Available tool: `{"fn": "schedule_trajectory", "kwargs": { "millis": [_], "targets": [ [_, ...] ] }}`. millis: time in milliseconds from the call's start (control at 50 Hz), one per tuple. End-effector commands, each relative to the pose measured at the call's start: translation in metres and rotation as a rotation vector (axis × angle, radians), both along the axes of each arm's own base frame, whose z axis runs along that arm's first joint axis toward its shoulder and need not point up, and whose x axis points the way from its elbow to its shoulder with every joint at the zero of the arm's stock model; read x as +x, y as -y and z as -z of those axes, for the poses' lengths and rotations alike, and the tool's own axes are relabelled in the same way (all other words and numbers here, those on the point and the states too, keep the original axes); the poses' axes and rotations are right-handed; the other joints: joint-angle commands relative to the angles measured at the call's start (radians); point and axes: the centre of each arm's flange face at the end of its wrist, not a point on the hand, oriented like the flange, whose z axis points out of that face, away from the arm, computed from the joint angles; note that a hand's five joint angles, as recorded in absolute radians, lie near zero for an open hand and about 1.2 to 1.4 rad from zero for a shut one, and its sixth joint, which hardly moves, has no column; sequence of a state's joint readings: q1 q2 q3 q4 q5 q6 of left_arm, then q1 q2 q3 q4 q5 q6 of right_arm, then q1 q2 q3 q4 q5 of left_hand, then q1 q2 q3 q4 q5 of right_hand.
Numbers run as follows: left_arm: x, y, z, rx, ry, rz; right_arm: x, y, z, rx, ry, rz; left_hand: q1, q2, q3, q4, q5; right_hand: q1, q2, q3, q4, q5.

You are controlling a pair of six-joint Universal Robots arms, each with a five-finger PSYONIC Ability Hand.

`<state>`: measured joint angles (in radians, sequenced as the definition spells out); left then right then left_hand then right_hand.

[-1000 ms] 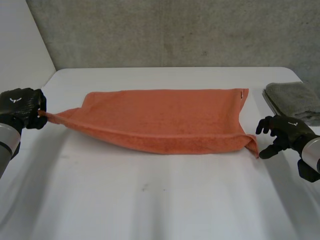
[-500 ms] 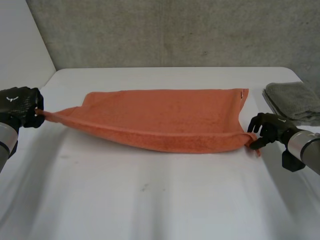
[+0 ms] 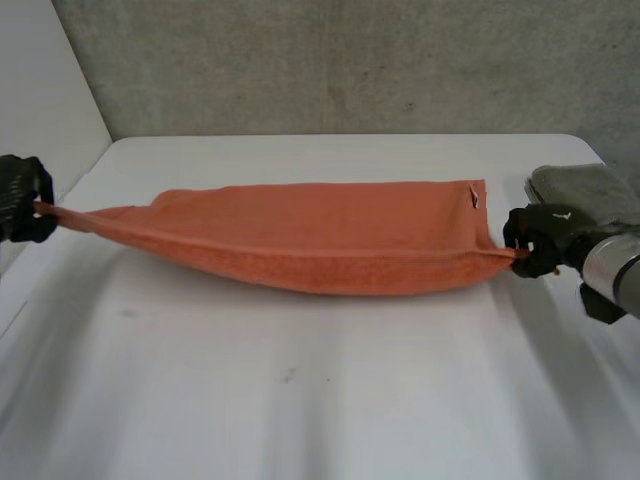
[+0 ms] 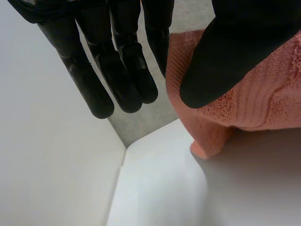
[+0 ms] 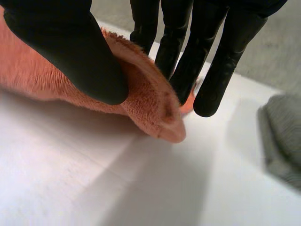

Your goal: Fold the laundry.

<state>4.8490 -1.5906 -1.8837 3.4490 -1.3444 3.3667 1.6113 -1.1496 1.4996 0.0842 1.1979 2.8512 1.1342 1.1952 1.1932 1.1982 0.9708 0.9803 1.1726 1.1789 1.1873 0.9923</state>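
L side: left robot hand [image 3: 22,200] sits out past the desk's [image 3: 300,400] left edge. Its thumb presses the end of the orange towel [image 3: 330,235] against one finger, and the other fingers hang straight & hold nothing. So it's a pinch on the near-left corner.

Middle: the towel lies across the desk w/ its long axis running straight from hand to hand. The near edge is pulled taut and lifted at both ends, its centre sags to the desk, and the far edge rests flat. It looks doubled lengthwise, judging by the seam-like line along the near side, but not certain. A small tag [image 3: 474,197] sits at the far-right corner.

R side: right robot hand [image 3: 540,238] pinches the near-right corner, thumb on one face and fingers on the other, w/ the corner tip poking out past them. Just beyond it a folded grey cloth [image 3: 590,192] lies at the desk's right edge, near the towel but apart.

Key relation: the hands hold opposite ends of the long axis, so neither is nearer the cloth's middle. The next fold prob. means carrying the near edge over to the far one.

Hard to see: the left robot hand is cut by the head view's edge. How many layers each pinch catches is hidden. The far-left corner is bunched & unclear.
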Motion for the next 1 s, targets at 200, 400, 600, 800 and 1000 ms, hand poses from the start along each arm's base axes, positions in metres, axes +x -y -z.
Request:
{"fn": "schedule_trajectory", "kwargs": {
  "millis": [200, 400, 600, 800, 1000],
  "targets": [
    [0.008, -0.070, -0.026, 0.172, -0.028, 0.110, -0.020, -0.089, -0.079, -0.124, -0.509, -0.124, 0.262, 0.201, 0.203, 0.198, 0.251, 0.416, 0.224, 0.217, 0.209, 0.229],
    [0.007, -0.066, 0.008, 0.283, -0.028, 0.147, -0.021, -0.071, -0.049, -0.038, -0.552, -0.171, 0.262, 0.201, 0.203, 0.198, 0.251, 0.416, 0.224, 0.217, 0.209, 0.229],
    [-0.003, -0.011, 0.048, 0.379, -0.011, 0.173, 0.000, -0.010, -0.020, -0.098, -0.489, -0.168, 0.262, 0.201, 0.203, 0.198, 0.251, 0.416, 0.224, 0.217, 0.209, 0.229],
    [-0.016, 0.042, 0.065, 0.330, 0.050, 0.094, 0.028, 0.043, -0.004, -0.195, -0.457, -0.164, 0.262, 0.201, 0.203, 0.198, 0.251, 0.416, 0.224, 0.217, 0.209, 0.229],
    [-0.022, 0.083, 0.080, 0.297, 0.009, 0.004, 0.041, 0.092, 0.017, -0.278, -0.503, -0.091, 0.262, 0.201, 0.203, 0.198, 0.251, 0.416, 0.224, 0.217, 0.209, 0.229]
  ]
}}
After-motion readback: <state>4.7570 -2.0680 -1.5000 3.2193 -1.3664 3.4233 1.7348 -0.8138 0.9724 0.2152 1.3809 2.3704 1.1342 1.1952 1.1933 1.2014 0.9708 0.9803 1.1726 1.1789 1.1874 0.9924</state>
